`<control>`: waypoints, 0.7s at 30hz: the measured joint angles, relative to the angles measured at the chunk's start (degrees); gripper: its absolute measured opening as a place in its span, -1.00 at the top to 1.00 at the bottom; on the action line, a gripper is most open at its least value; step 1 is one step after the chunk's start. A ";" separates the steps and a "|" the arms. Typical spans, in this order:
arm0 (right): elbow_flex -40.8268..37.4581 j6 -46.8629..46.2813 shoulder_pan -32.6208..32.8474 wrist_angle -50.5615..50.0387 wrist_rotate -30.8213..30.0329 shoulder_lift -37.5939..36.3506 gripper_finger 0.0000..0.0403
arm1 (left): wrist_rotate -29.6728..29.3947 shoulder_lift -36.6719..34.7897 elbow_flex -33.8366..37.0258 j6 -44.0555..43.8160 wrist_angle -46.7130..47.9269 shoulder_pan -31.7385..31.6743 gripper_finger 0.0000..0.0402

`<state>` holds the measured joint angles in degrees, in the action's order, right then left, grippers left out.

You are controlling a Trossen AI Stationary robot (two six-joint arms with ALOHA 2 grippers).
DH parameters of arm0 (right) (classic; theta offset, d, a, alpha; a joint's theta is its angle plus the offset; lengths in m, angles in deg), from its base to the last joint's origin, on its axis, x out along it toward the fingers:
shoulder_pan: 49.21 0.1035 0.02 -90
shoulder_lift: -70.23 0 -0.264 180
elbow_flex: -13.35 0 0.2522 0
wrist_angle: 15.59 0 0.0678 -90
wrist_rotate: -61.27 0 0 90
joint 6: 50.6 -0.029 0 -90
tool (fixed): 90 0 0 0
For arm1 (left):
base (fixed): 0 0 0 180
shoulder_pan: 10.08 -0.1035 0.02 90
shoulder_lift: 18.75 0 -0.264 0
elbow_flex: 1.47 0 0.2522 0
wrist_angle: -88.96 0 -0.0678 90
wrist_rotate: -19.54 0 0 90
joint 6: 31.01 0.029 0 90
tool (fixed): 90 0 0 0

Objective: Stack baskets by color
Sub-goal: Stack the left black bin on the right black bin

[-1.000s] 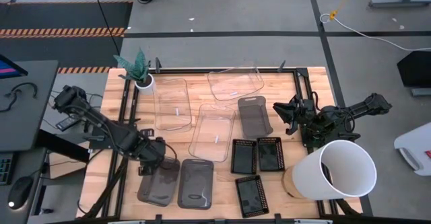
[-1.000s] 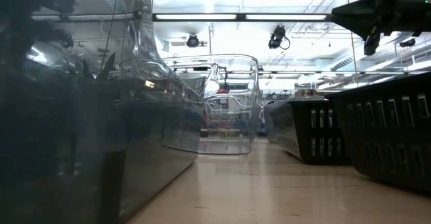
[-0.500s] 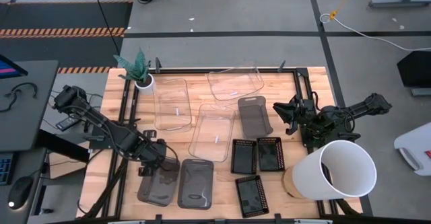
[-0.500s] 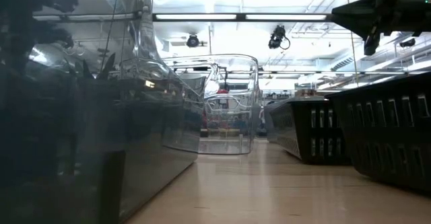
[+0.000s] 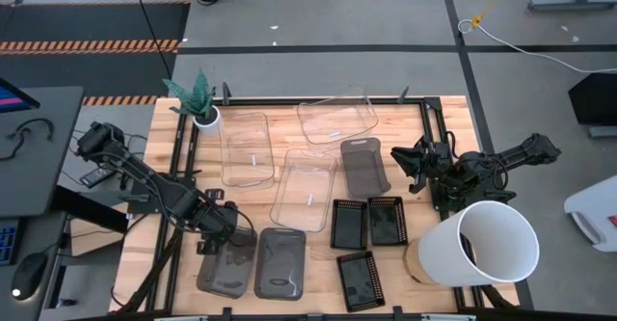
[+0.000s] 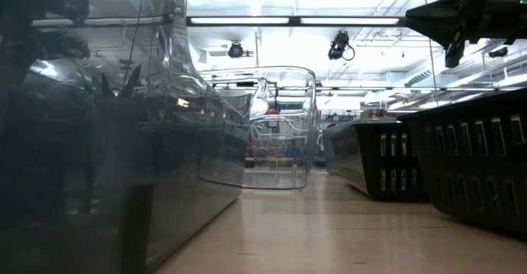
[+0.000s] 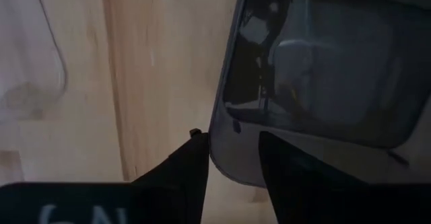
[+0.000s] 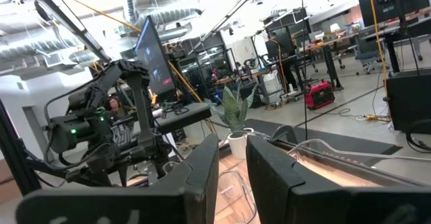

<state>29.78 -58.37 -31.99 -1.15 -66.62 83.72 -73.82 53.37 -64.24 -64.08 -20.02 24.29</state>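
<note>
1. nothing looks stacked yet; all the baskets lie apart, in a single layer, on the tabletop (image 5: 318, 244).
2. the left gripper (image 5: 224, 227) is low at the near left part of the tabletop, at the rim of one smoky grey basket (image 5: 225, 268). in the left wrist view its two fingers (image 7: 185, 167) stand one on each side of the rim of this basket (image 7: 316, 83), so the jaws are spread around the wall with a small gap; i cannot tell if they already pinch it.
3. a second smoky grey basket (image 5: 281, 263) lies just beside the first one, on the side away from the left arm. the third grey basket (image 5: 365, 166) is well apart, closer to the right gripper.
4. three clear baskets (image 5: 246, 148) (image 5: 305, 189) (image 5: 335, 119) lie beyond the left gripper, toward the far edge, not nested.
5. three black mesh baskets (image 5: 348, 224) (image 5: 387, 219) (image 5: 358, 280) lie between the two grippers, near each other but separate.
6. the right gripper (image 5: 420, 170) waits above the right side, next to the white bucket (image 5: 487, 244); its fingers hold nothing and have a narrow gap.
7. my judgement: the work is at its beginning; the first grey pair is the step in hand, and all three colours are left to do.
</note>
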 joint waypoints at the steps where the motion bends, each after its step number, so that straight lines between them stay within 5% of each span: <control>1: 0.00 0.00 0.00 0.00 0.02 -0.01 0.59 | 0.00 0.05 0.00 0.28 0.45 0.00 0.33; 21: -0.01 0.00 0.00 0.00 0.02 0.01 0.59 | 0.86 0.26 0.01 -0.74 2.76 0.00 0.35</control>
<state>29.77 -58.37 -31.99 -1.15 -66.60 83.72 -72.95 53.63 -64.23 -64.82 -17.27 24.29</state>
